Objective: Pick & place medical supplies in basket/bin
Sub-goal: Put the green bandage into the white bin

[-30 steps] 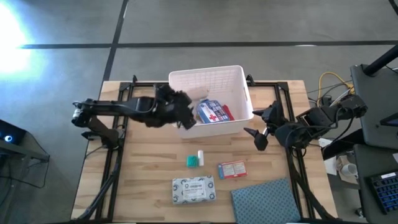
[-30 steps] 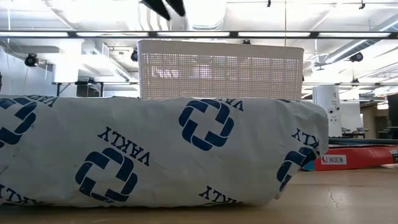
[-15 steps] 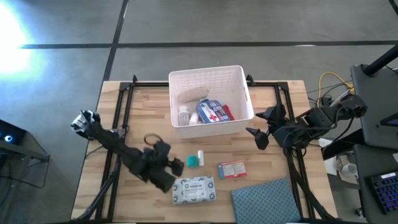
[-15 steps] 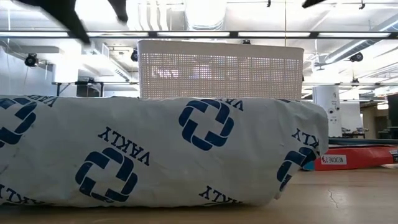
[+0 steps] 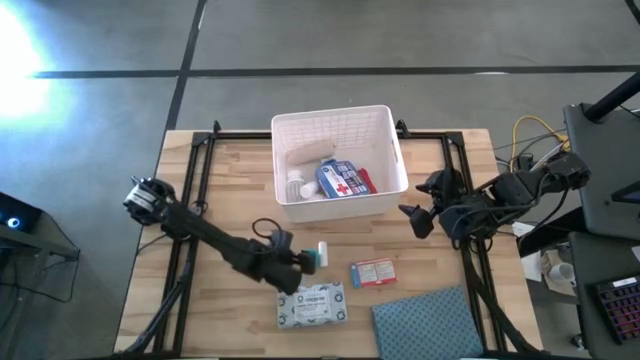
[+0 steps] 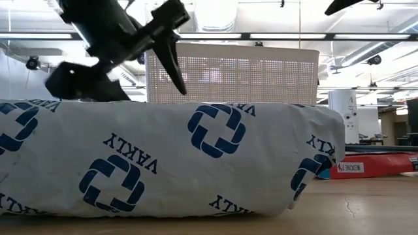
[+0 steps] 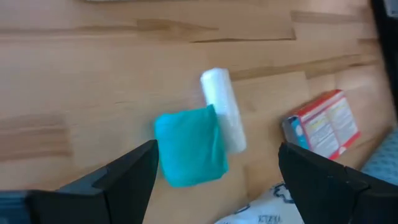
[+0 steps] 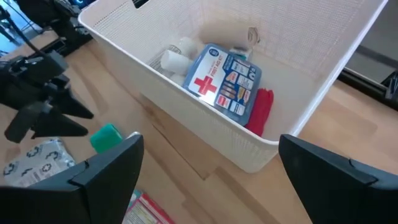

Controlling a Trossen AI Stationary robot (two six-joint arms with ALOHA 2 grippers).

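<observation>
My left gripper is open and hangs low over the table. Its fingers stand on either side of a teal block and a white roll, which lie side by side on the wood. I see no touch. The white lattice basket holds a blue-white-red box, white bottles and a red item. My right gripper is open and waits just right of the basket.
A printed pale packet lies near the table's near edge and fills the low view. A red-blue box lies right of the roll, and a blue-grey cloth lies at the near right corner.
My left arm has swung from over the basket's left part toward the near edge, reaching the packet's left end. It has then come back right and a little farther, to the teal block. My right gripper has stayed where it was.
</observation>
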